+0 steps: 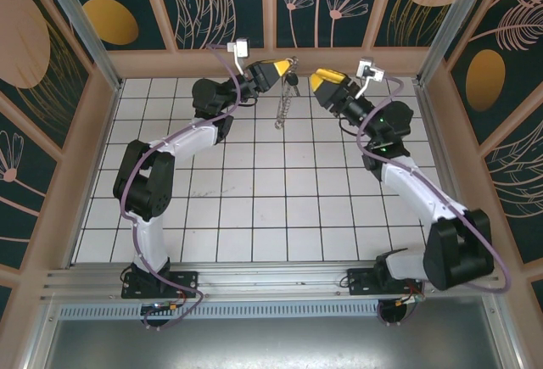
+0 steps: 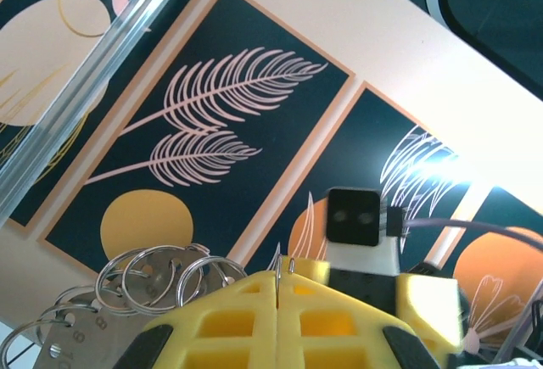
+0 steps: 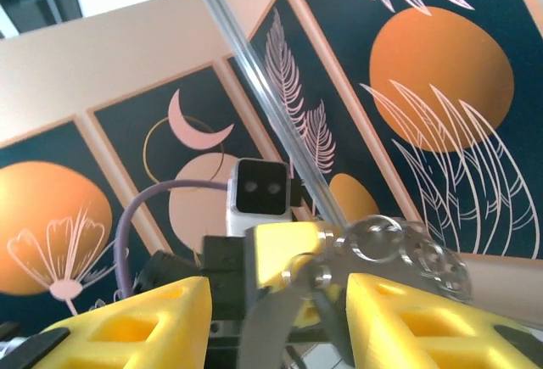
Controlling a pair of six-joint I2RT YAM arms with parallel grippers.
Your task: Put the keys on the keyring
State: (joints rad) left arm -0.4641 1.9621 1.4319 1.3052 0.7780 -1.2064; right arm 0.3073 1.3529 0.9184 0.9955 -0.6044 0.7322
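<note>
Keyring point(image 1: 284, 106) with key point(image 1: 292, 73) beside its top, hanging above the counter point(image 1: 254, 199) at 12 o'clock. Pinched from 9 o'clock by the closed left tool point(image 1: 282, 69). Right tool point(image 1: 316, 78) at 3 o'clock, partly open, apparently gripping nothing. Risks tugging the thin wire loose if closed off-centre.

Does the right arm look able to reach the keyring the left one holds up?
Probably yes: the open right gripper sits just beside the keyring pinched in the left gripper, with nothing between them.

left fingers point(image 2: 229, 327) tight together, right fingers point(image 3: 127, 327) well apart
</note>
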